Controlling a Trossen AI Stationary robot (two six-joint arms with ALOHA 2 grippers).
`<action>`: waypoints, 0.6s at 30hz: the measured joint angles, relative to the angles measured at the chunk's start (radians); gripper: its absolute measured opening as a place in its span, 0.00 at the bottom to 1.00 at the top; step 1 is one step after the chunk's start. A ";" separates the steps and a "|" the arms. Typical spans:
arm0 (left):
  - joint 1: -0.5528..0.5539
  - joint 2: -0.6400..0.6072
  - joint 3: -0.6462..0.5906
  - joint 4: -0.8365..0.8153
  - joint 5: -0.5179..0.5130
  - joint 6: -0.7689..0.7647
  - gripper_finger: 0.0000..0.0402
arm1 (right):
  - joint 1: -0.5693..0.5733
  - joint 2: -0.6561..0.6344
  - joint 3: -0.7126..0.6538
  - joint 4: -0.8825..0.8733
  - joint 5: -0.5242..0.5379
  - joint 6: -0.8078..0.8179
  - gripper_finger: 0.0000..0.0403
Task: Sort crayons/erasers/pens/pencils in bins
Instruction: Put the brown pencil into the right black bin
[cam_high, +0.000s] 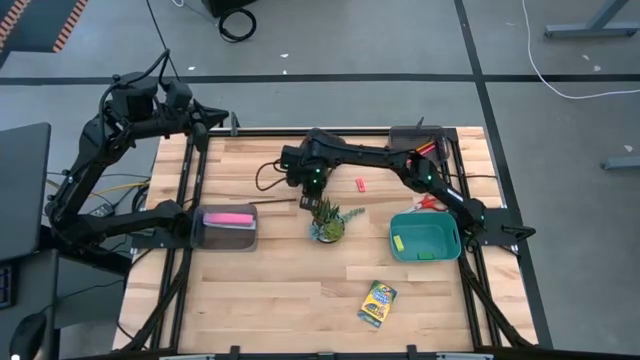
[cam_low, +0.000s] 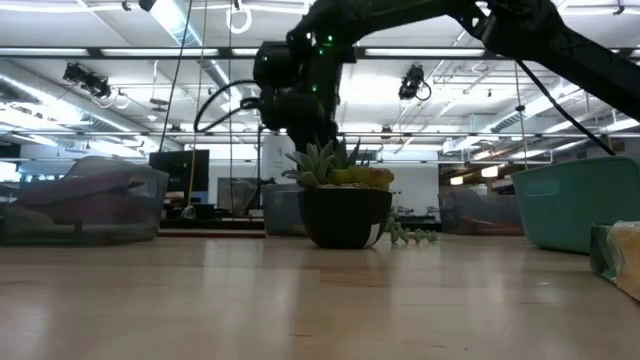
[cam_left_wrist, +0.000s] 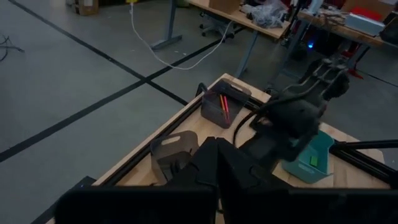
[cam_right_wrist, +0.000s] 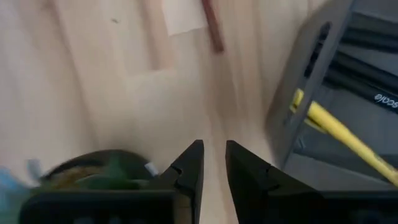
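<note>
Table (cam_high: 280, 300): light wood, black frame rails.

Right arm reaches across the middle; right gripper (cam_right_wrist: 213, 163) hangs above bare wood, fingers a narrow gap apart, nothing between them. Just ahead of the fingertips: a grey bin (cam_right_wrist: 348, 93) with a yellow pen (cam_right_wrist: 339, 130) lying in it. Farther ahead, a thin reddish stick (cam_right_wrist: 211, 28) on the wood. Beside the fingers, close under the wrist: potted plant (cam_high: 327, 220).

Left arm is parked off the table's far-left corner; left gripper (cam_left_wrist: 217, 163) is raised, fingers pressed together, empty.

Teal bin (cam_high: 425, 238) well off to the right gripper's side, a yellow eraser (cam_high: 398, 242) inside. Grey bin (cam_high: 230, 227) on the plant's other side holds a long pink bar (cam_high: 228, 217). Dark narrow bin (cam_left_wrist: 221, 107) at the far corner holds red pencils (cam_left_wrist: 224, 106).

Crayon box (cam_high: 377, 303) lies flat on the near wood, well apart from both grippers.

Small red piece (cam_high: 360, 184) on the wood near the right forearm.
</note>
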 joint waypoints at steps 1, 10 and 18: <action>0.000 0.000 0.000 0.006 0.000 0.003 0.02 | -0.007 0.000 -0.017 0.018 0.002 -0.011 0.19; 0.000 0.000 0.000 0.014 0.000 0.005 0.02 | -0.082 0.003 -0.112 0.015 0.114 -0.094 0.19; 0.000 0.000 0.000 0.014 0.000 0.004 0.04 | -0.157 0.001 -0.116 0.023 0.125 -0.155 0.19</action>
